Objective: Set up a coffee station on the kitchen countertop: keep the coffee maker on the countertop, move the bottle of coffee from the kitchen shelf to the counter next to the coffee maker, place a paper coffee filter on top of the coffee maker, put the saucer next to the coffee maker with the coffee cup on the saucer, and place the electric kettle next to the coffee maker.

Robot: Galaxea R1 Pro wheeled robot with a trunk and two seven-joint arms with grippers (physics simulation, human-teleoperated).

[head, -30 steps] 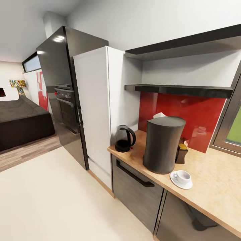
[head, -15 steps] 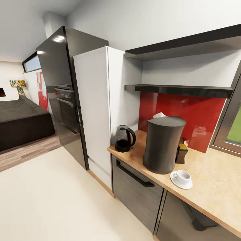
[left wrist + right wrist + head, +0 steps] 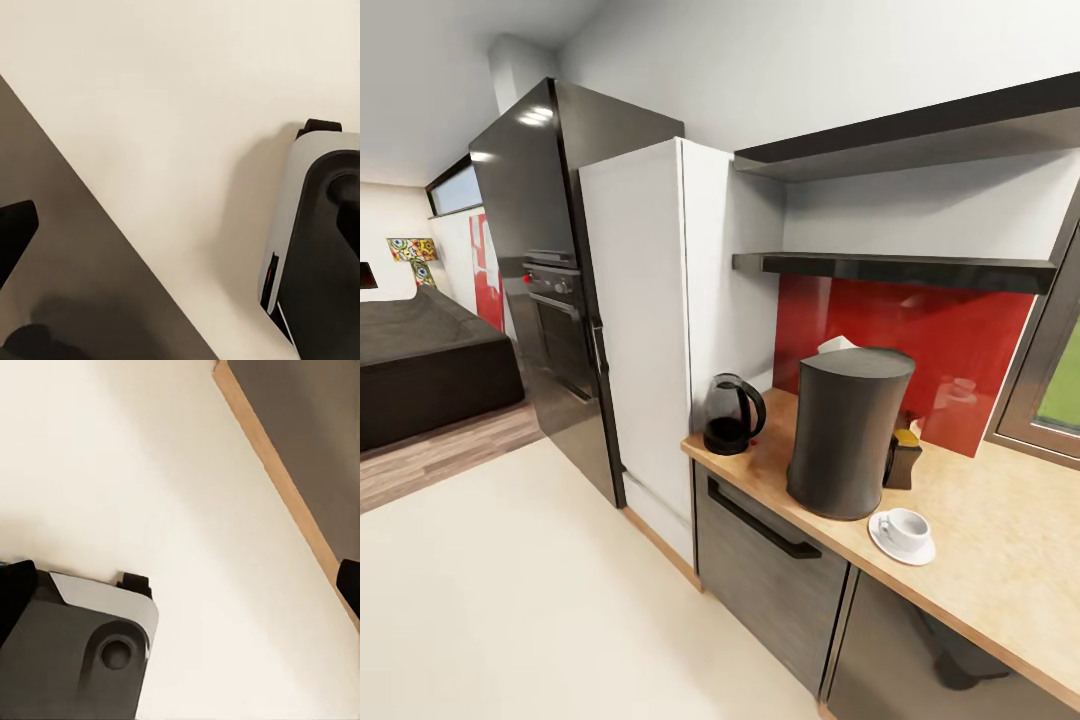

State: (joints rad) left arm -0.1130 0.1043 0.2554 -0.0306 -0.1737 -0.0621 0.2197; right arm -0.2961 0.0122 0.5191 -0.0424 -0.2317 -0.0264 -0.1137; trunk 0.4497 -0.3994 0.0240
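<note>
Seemingly everything is placed: kettle (image 3: 732,413) left of centre, coffee maker (image 3: 847,432), cup (image 3: 905,526) on saucer (image 3: 901,545); nothing remains. Gripper state: cannot tell.

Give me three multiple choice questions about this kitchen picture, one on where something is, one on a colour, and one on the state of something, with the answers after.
1. Where does the coffee cup stand?
A. on the saucer
B. on the kitchen shelf
C. on the floor

2. What colour is the wall panel behind the kitchen countertop?
A. blue
B. red
C. green

3. What state is the electric kettle in?
A. lying on its side
B. hanging from the shelf
C. standing upright on the countertop

Answers:
1. A, the white cup sits on the white saucer in front of the coffee maker.
2. B, the head view shows a glossy red panel under the shelf.
3. C, the glass jug rests on its black base at the counter's end, lid on top.
</note>
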